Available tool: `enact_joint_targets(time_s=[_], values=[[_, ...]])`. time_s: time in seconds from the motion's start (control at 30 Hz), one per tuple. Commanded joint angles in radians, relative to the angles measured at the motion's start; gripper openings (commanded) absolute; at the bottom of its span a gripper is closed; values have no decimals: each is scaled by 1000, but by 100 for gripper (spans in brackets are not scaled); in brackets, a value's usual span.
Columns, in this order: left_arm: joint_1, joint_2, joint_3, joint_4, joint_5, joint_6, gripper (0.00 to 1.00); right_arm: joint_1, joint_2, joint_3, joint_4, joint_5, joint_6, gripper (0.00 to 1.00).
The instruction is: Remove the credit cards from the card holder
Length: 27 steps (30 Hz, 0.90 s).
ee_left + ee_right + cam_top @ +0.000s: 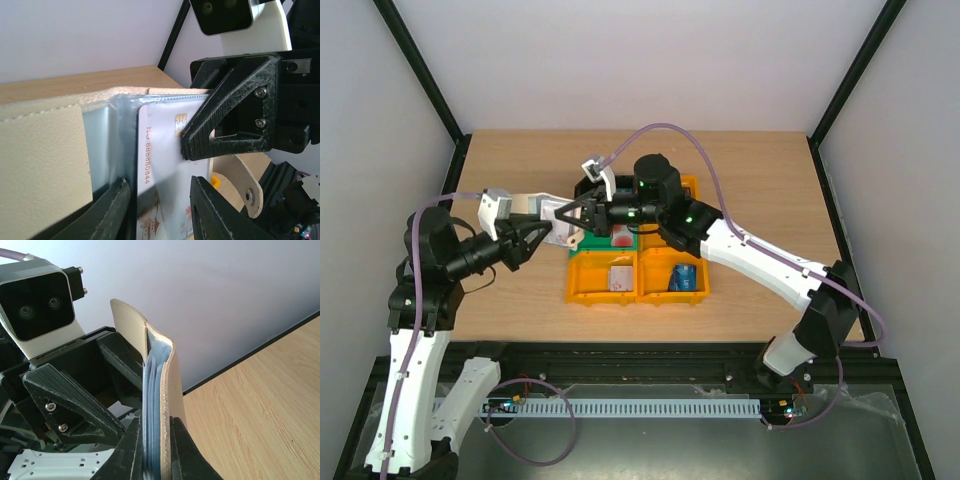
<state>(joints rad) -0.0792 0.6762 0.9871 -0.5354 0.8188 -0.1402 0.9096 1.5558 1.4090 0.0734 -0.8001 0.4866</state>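
The card holder [555, 222] is held in the air above the table's left-middle, in my right gripper. In the left wrist view its cream cover [40, 150] folds to the left and clear bluish sleeves show a white-pink credit card [160, 165] with red digits. My left gripper [542, 234] is part open around the holder's near end, its fingers [116, 212] on either side of the sleeves. My right gripper [582, 213] is shut on the holder's far edge. In the right wrist view its fingers [182, 452] clamp the blue sleeves and tan cover [157, 405] edge-on.
Orange bins [590, 292] stand at mid-table, with a green bin [582, 243] and a black bin [588, 186] behind them. Loose cards lie in the bins: white-pink [620, 277], blue [685, 277], red [622, 237]. Black frame posts stand at the back corners.
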Motion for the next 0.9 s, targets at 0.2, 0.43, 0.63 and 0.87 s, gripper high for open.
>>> enact_joint_targets(time_s=[0.2, 0.43, 0.63, 0.87], values=[[-47, 15, -4, 19, 328, -54, 18, 42, 37, 50, 303, 76, 53, 2], [-40, 55, 93, 55, 532, -140, 34, -13, 32, 36, 343, -16, 24, 2], [-40, 65, 139, -90, 494, 46, 35, -31, 5, 56, 303, -19, -38, 2], [-40, 14, 84, -83, -119, 201, 36, -30, 17, 61, 333, -8, -11, 2]])
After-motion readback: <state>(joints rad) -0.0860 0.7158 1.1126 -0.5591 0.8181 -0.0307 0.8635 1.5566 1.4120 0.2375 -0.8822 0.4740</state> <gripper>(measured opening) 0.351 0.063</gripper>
